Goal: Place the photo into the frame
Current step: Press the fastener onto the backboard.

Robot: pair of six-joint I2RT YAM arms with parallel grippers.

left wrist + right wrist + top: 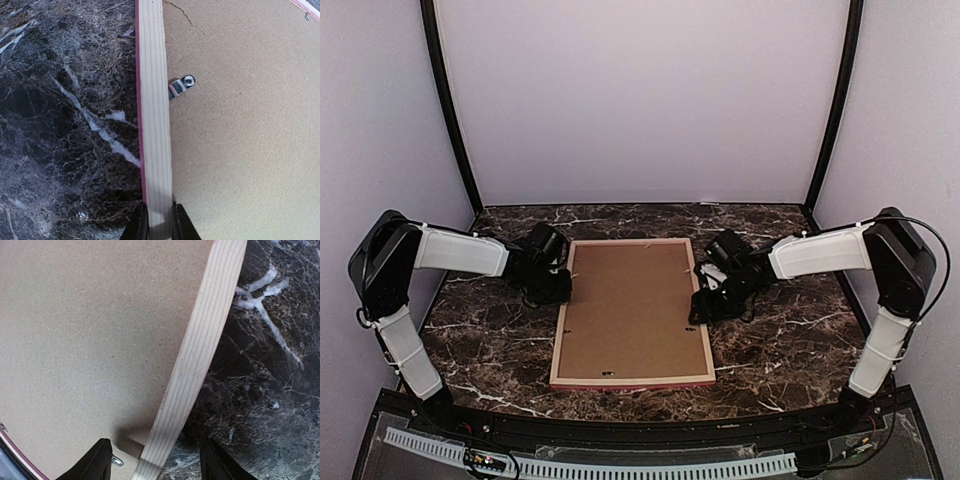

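Dark marble-pattern table [490,350] inside a pale booth, and the thin-railed pink and pale wood rectangular picture frame [632,381] lies flat at its centre, back up, long axis running away from the arm bases. At the frame's left rail, the left gripper [160,220] is clamped on the wood. Inside the frame sits the plain brown cardboard backing board [630,310]. The red sunset photo isn't visible, perhaps beneath it. At the frame's right rail, the right gripper [156,455] straddles the wood, jaws apart, gaps either side.
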